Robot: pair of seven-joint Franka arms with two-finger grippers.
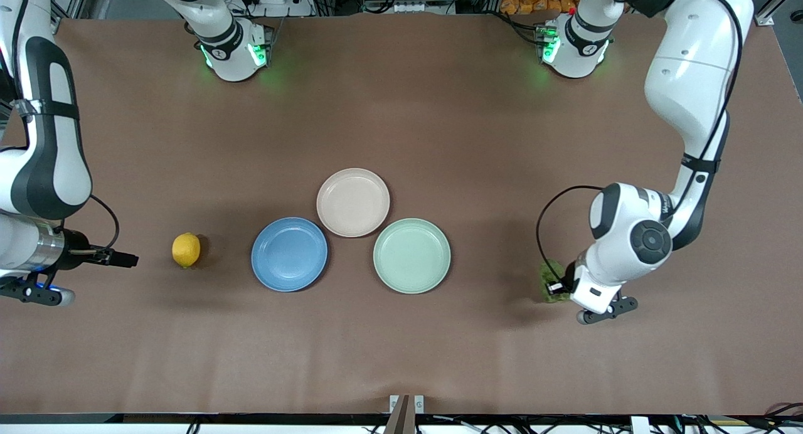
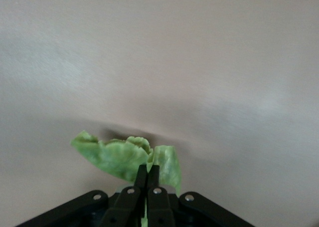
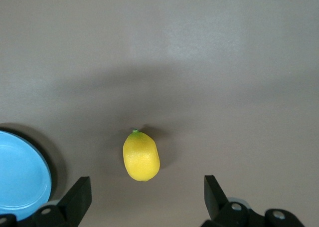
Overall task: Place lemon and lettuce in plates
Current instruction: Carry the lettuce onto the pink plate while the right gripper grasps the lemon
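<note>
The yellow lemon (image 1: 186, 249) lies on the brown table toward the right arm's end, beside the blue plate (image 1: 289, 254). The beige-pink plate (image 1: 352, 202) sits farther from the front camera, close to the blue one. My right gripper (image 1: 128, 258) is open and empty beside the lemon. In the right wrist view the lemon (image 3: 141, 156) lies just ahead of the open gripper (image 3: 147, 187), with the blue plate's rim (image 3: 20, 172) at the edge. My left gripper (image 1: 557, 288) is shut on the green lettuce (image 1: 551, 281) low over the table toward the left arm's end. In the left wrist view, the gripper (image 2: 148, 169) pinches the leaf (image 2: 119, 154).
A pale mint green plate (image 1: 411, 255) sits beside the blue and beige-pink plates, between them and the lettuce. The two arm bases (image 1: 235, 51) (image 1: 574, 48) stand along the table edge farthest from the front camera.
</note>
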